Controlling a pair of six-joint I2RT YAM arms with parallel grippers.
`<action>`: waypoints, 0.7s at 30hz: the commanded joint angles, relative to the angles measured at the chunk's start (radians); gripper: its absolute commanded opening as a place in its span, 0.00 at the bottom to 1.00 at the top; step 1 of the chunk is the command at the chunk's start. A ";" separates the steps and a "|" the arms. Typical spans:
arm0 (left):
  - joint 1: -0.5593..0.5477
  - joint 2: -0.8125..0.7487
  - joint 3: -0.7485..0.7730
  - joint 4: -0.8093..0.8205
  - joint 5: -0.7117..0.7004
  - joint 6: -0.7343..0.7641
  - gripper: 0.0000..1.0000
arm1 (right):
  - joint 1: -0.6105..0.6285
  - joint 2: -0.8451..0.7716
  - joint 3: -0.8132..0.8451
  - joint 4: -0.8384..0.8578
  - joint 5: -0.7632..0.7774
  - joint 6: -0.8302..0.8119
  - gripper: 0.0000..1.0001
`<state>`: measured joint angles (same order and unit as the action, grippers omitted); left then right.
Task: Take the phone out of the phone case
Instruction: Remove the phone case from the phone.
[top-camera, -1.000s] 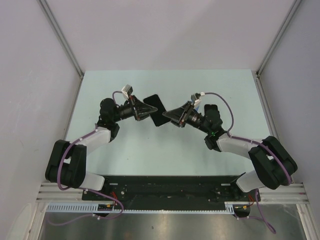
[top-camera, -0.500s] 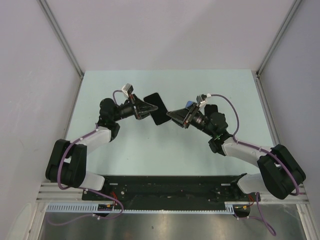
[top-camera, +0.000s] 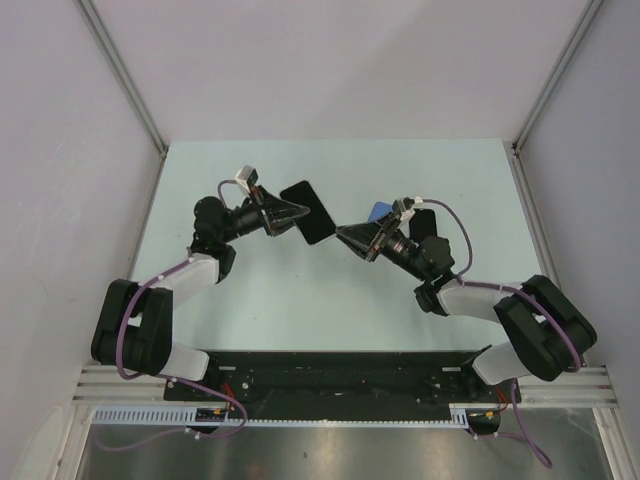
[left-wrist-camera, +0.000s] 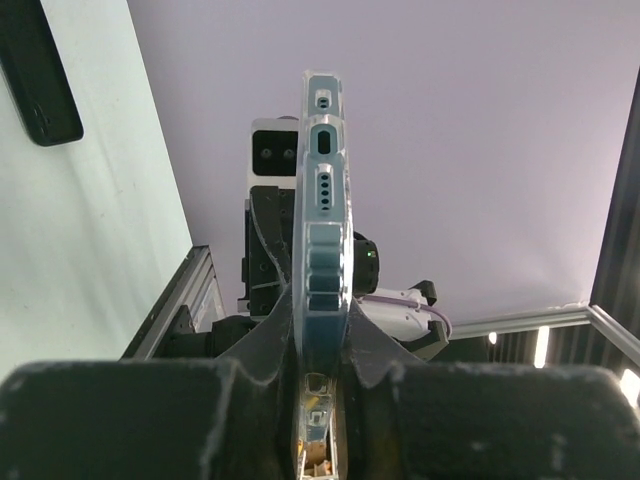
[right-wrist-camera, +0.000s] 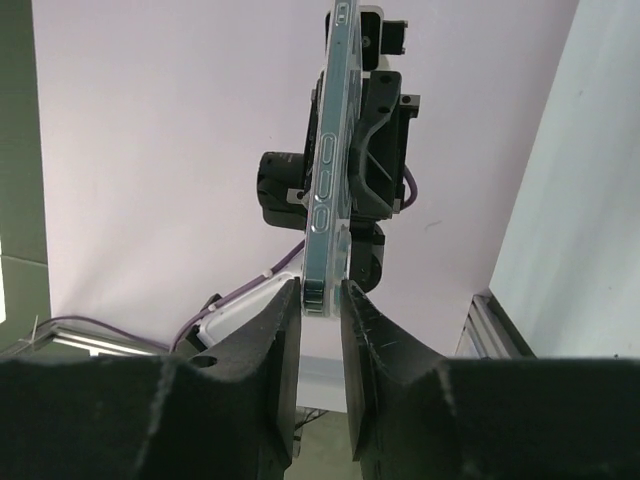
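The phone (top-camera: 307, 211), dark from above, hangs in the air over the middle of the table. In the left wrist view it stands edge-on in its clear phone case (left-wrist-camera: 325, 200). My left gripper (top-camera: 293, 216) is shut on the cased phone's left end, with both fingers of that gripper (left-wrist-camera: 325, 345) pressed against its faces. My right gripper (top-camera: 340, 233) is at the phone's lower right corner. In the right wrist view the case's end (right-wrist-camera: 330, 200) sits between the tips of the right gripper (right-wrist-camera: 322, 300), with thin gaps still showing.
The pale green table (top-camera: 260, 290) lies below both arms. A dark flat object (left-wrist-camera: 40, 70) lies on the table beside the right arm. Grey walls with metal rails (top-camera: 125, 80) close in the left, right and back.
The left gripper has lifted and turned the phone slightly up and left. The right arm has turned slightly at the phone's corner, and its jaws have narrowed around the case's end.
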<state>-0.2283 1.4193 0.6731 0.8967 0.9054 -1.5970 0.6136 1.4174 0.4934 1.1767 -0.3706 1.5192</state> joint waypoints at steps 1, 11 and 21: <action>0.006 -0.045 0.006 0.127 -0.013 -0.040 0.00 | 0.011 0.096 -0.012 0.217 0.012 0.087 0.26; 0.006 -0.039 0.014 0.151 -0.010 -0.038 0.00 | 0.040 0.189 0.022 0.296 0.029 0.117 0.23; 0.006 -0.034 0.034 0.142 -0.010 -0.029 0.00 | 0.049 0.255 0.066 0.323 0.029 0.131 0.28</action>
<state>-0.2062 1.4197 0.6613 0.9108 0.8886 -1.5944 0.6430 1.6234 0.5354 1.4147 -0.3332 1.6600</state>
